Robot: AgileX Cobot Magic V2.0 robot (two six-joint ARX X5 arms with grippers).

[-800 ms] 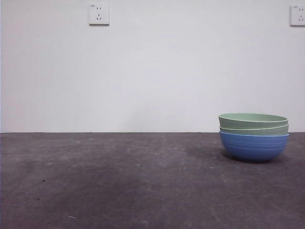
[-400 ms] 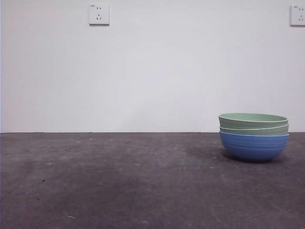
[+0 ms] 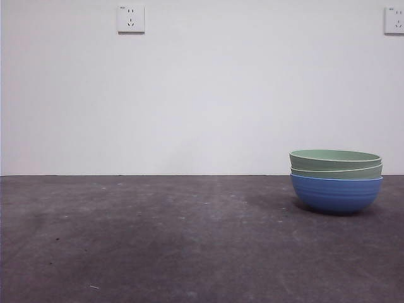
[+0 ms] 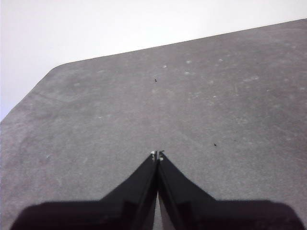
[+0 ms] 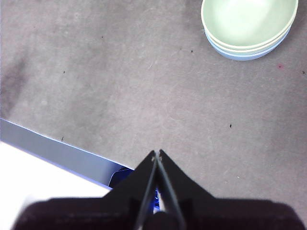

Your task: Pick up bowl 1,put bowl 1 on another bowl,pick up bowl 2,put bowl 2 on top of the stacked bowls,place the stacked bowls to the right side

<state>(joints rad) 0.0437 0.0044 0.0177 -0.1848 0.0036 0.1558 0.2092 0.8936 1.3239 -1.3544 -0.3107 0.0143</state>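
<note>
Two nested bowls rest on the blue bowl point(image 3: 336, 193). Well apart from it, left gripper point(image 4: 157, 155) and right gripper point(image 5: 157, 153) hang closed, empty.

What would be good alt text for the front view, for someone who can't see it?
Three nested bowls sit at the right on a dark grey table: two pale green ones inside a blue bowl at the bottom. Behind is a plain white wall with two sockets, one upper left and one at the upper right edge. No arm shows.
</note>
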